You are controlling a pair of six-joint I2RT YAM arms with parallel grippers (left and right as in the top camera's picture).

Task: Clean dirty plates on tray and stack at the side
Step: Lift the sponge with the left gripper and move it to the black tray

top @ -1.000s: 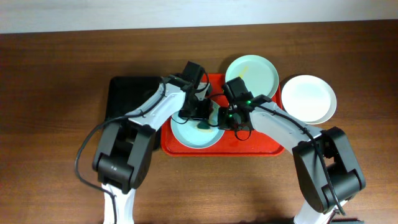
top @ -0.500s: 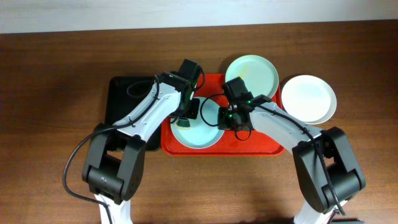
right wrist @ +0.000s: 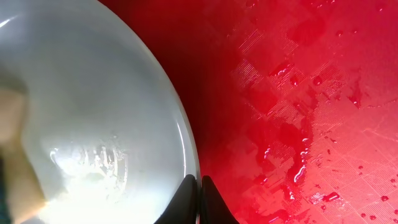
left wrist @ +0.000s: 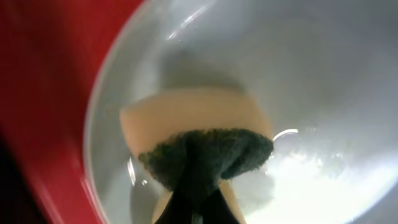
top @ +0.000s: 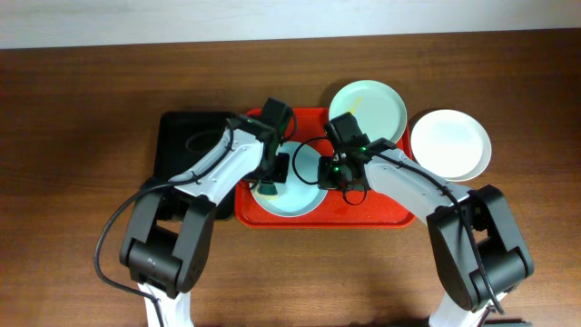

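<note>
A pale blue plate (top: 300, 195) lies on the left half of the red tray (top: 381, 204). My left gripper (top: 270, 182) is shut on a yellow sponge with a green scouring face (top: 268, 190), which presses on the plate's left inner side. In the left wrist view the sponge (left wrist: 193, 134) sits against the wet plate (left wrist: 311, 74) near its rim, held by the gripper (left wrist: 198, 208). My right gripper (top: 329, 173) is shut on the plate's right rim; its closed tips (right wrist: 200, 190) pinch the rim of the plate (right wrist: 81, 93).
A mint green plate (top: 367, 107) overlaps the tray's back right corner. A white plate (top: 450, 143) rests on the table right of the tray. A black tray (top: 186, 145) lies on the left. The red tray floor (right wrist: 298, 93) is wet with droplets.
My left gripper has dragged the sponge from the plate's middle to its left side and slightly toward the front. The right gripper has kept its pinch on the rim.
</note>
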